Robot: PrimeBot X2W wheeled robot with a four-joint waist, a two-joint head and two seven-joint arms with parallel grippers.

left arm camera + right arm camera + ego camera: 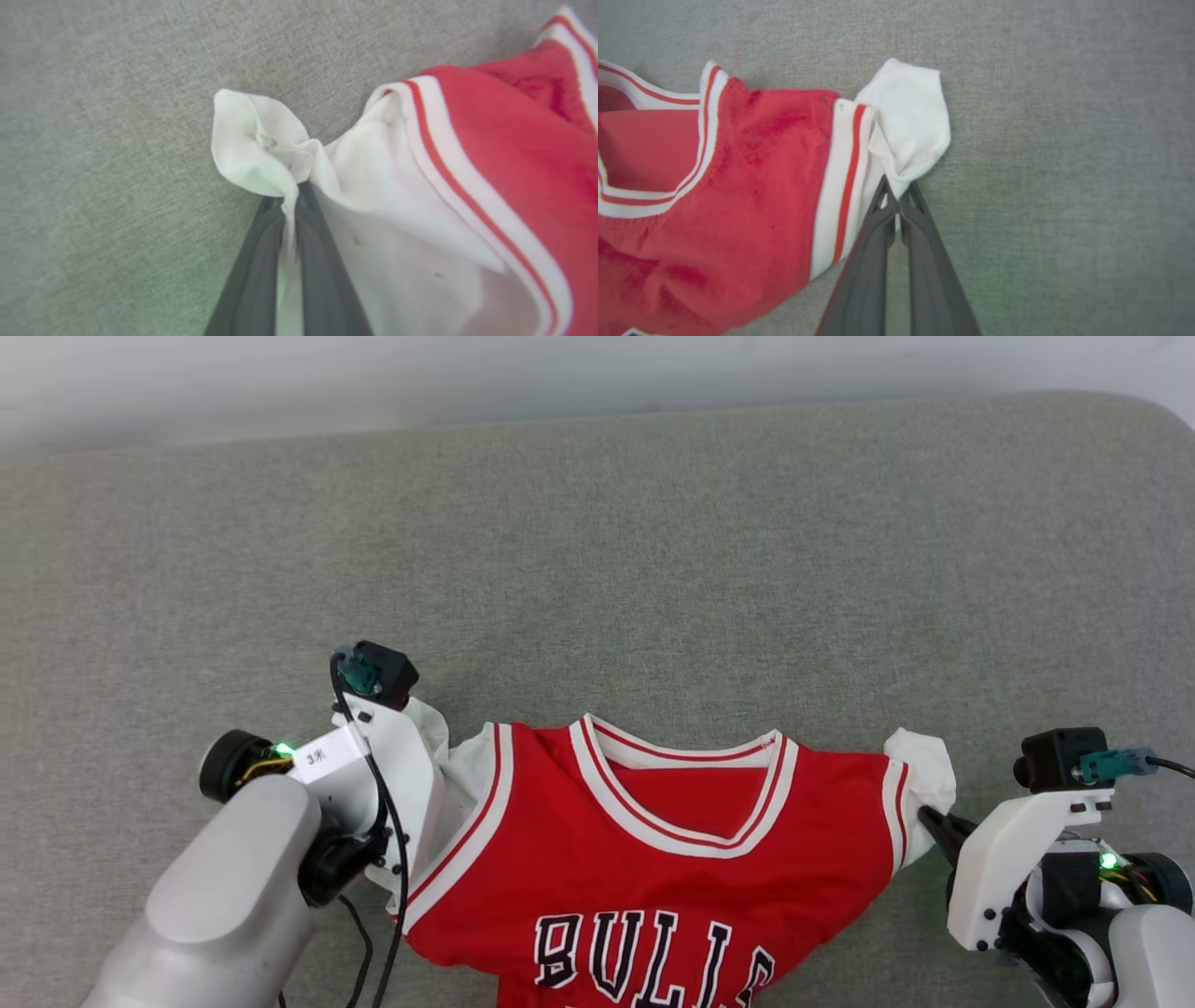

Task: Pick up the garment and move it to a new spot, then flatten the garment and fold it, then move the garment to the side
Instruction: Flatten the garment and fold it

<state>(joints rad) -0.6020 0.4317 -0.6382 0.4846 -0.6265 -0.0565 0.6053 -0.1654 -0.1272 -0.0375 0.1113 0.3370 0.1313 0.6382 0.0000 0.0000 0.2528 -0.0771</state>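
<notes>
The garment (653, 887), a red jersey with white sleeves, striped trim and black lettering, lies face up at the near edge of the grey surface. My left gripper (289, 200) is shut on its white sleeve (261, 144), which bunches above the fingertips. In the head view that gripper's fingers are hidden behind its wrist (373, 775). My right gripper (896, 191) is shut on the other white sleeve (910, 116); in the head view its dark fingers (938, 829) meet the sleeve (924, 770) at the jersey's right shoulder. The jersey's lower part runs out of the head view.
A grey fabric surface (597, 569) stretches wide beyond the jersey toward a pale wall (373, 373) at the back. The surface's rounded far right corner (1158, 415) shows.
</notes>
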